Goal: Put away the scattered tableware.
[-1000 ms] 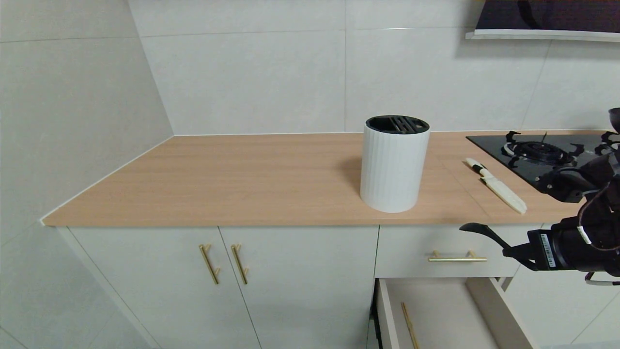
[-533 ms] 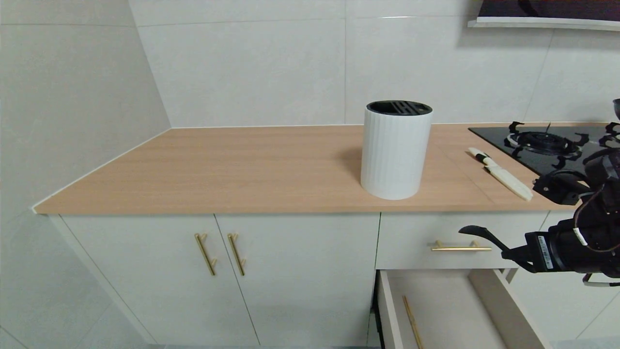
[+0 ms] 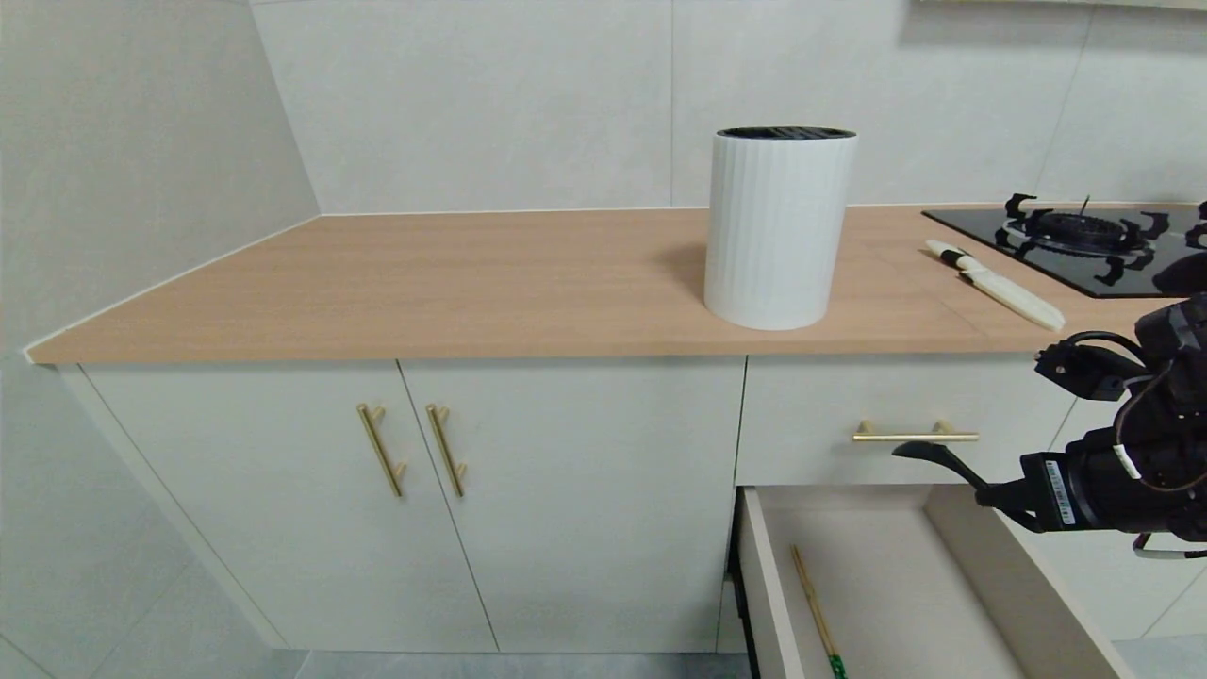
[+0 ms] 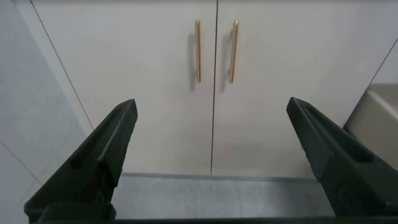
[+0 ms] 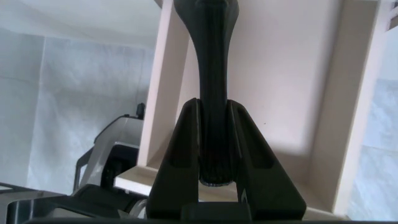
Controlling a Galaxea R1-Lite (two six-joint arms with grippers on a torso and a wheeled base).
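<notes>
My right gripper (image 3: 1023, 492) is clamped on a black utensil (image 3: 934, 459) held over the open drawer (image 3: 981, 566); a chopstick (image 3: 813, 604) already lies inside it; the knife (image 3: 995, 283) waits on the counter (image 3: 471, 302) above that drawer; my left gripper (image 4: 210, 112) gapes empty.

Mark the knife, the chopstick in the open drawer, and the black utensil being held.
knife (image 3: 992, 282), head view, on its pale middle section.
chopstick (image 3: 812, 605), head view, at mid-shaft.
black utensil (image 5: 211, 68), right wrist view, on its dark shaft.
</notes>
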